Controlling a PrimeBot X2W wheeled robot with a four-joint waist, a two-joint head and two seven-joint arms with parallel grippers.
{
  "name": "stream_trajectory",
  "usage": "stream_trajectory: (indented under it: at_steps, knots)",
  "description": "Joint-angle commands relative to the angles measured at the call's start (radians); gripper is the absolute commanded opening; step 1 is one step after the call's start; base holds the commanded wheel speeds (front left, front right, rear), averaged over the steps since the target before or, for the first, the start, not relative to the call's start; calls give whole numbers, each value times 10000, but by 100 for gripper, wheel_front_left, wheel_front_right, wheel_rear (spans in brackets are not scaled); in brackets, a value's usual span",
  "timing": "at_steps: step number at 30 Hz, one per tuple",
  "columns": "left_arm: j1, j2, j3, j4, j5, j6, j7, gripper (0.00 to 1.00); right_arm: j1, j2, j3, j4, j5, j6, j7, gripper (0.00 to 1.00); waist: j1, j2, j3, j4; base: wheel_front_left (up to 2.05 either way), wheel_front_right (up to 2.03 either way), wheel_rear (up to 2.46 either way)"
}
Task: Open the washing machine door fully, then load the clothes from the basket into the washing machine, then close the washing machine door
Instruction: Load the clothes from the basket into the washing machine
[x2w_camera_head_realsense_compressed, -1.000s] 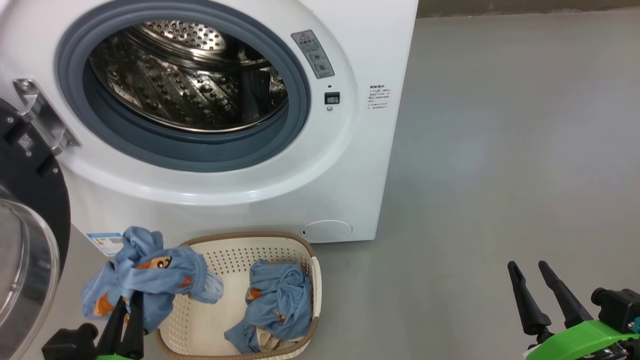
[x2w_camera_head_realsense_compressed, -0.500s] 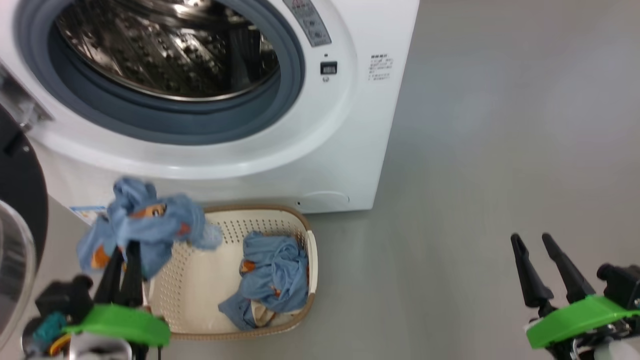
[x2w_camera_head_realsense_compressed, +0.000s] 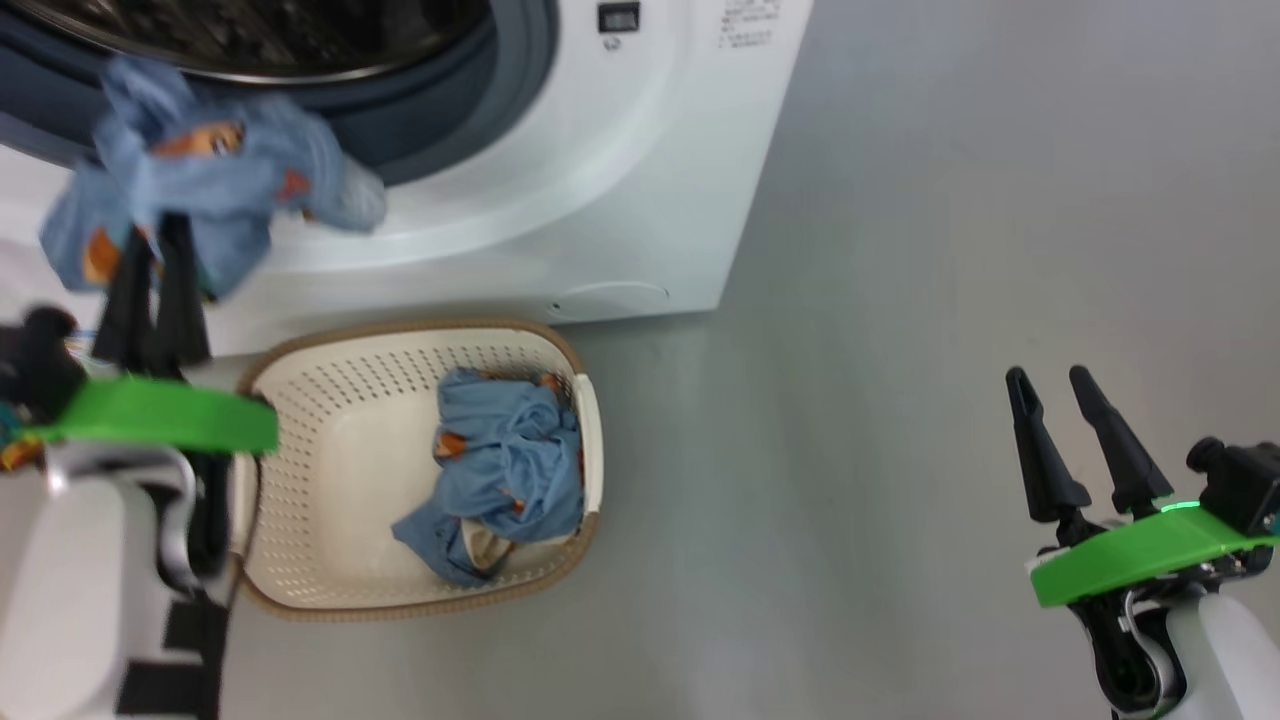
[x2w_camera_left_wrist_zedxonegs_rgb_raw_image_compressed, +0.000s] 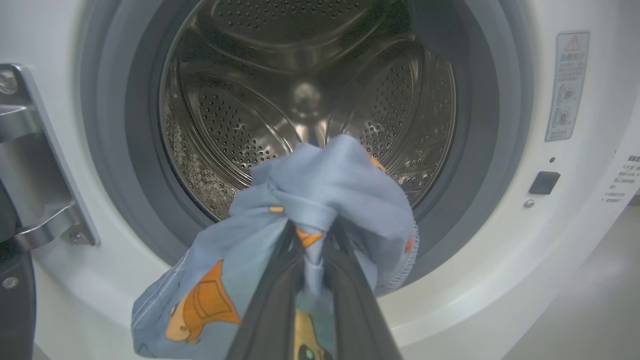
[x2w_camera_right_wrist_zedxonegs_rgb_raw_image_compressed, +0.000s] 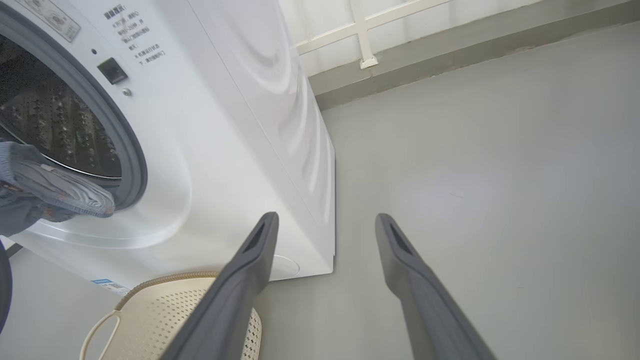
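Observation:
My left gripper (x2w_camera_head_realsense_compressed: 152, 232) is shut on a light blue bear-print garment (x2w_camera_head_realsense_compressed: 205, 165), held up in front of the lower rim of the washing machine (x2w_camera_head_realsense_compressed: 640, 150) opening. In the left wrist view the fingers (x2w_camera_left_wrist_zedxonegs_rgb_raw_image_compressed: 272, 305) pinch the cloth (x2w_camera_left_wrist_zedxonegs_rgb_raw_image_compressed: 330, 190) just before the grey gasket and steel drum (x2w_camera_left_wrist_zedxonegs_rgb_raw_image_compressed: 310, 95). The washing machine door (x2w_camera_left_wrist_zedxonegs_rgb_raw_image_compressed: 12, 295) stands open at the left, with only its black edge and metal hinge (x2w_camera_left_wrist_zedxonegs_rgb_raw_image_compressed: 35, 165) in sight. More blue clothes (x2w_camera_head_realsense_compressed: 505, 465) lie in the cream basket (x2w_camera_head_realsense_compressed: 330, 500) on the floor. My right gripper (x2w_camera_head_realsense_compressed: 1047, 377) hangs open and empty over bare floor at the right.
The grey floor (x2w_camera_head_realsense_compressed: 900, 300) stretches open to the right of the machine. In the right wrist view the open right gripper (x2w_camera_right_wrist_zedxonegs_rgb_raw_image_compressed: 327, 218) points past the machine's front right corner (x2w_camera_right_wrist_zedxonegs_rgb_raw_image_compressed: 300, 150), to the right of the basket. A wall base with white trim (x2w_camera_right_wrist_zedxonegs_rgb_raw_image_compressed: 367, 55) runs behind.
The head camera has tilted down. My left gripper has carried the blue garment up from beside the basket to the drum opening. The right gripper has stayed open but moved a little, ending slightly lower.

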Motion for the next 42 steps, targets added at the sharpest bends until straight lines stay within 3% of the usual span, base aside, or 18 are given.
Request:
stream_trajectory:
  at_steps: [1, 11, 29, 33, 41, 42]
  knots:
    - [-632, 509, 231, -93, 79, -15, -63, 0, -179, -64, 218, -243, -109, 23, -76, 100, 0, -1, 636, -416, 0, 0, 0]
    - [-3218, 1030, -14, 1323, 52, -15, -63, 0, -762, 202, 236, -267, -120, 23, -76, 100, 0, -1, 1383, -994, 0, 0, 0]
    - [-6928, 1848, -421, 6059, -92, -15, -63, 0, -1273, 703, 476, -336, -79, 23, -76, 100, 0, -1, 2181, -2082, 0, 0, 0]
    - [-7509, 2081, -274, 6088, 53, -13, -63, 0, -1333, 738, 516, -342, -87, 23, -76, 100, 0, -1, 2297, -2225, 0, 0, 0]
    - [-7542, 2281, 427, 4630, 664, 129, -63, 0, -1414, 843, 554, -366, -93, 23, -76, 100, 0, -1, 2503, -2416, 0, 0, 0]
    - [-7470, 2269, 516, 4697, 689, 130, -63, 48, -1415, 856, 563, -362, -97, 23, -76, 100, 0, -1, 2507, -2429, 0, 0, 0]
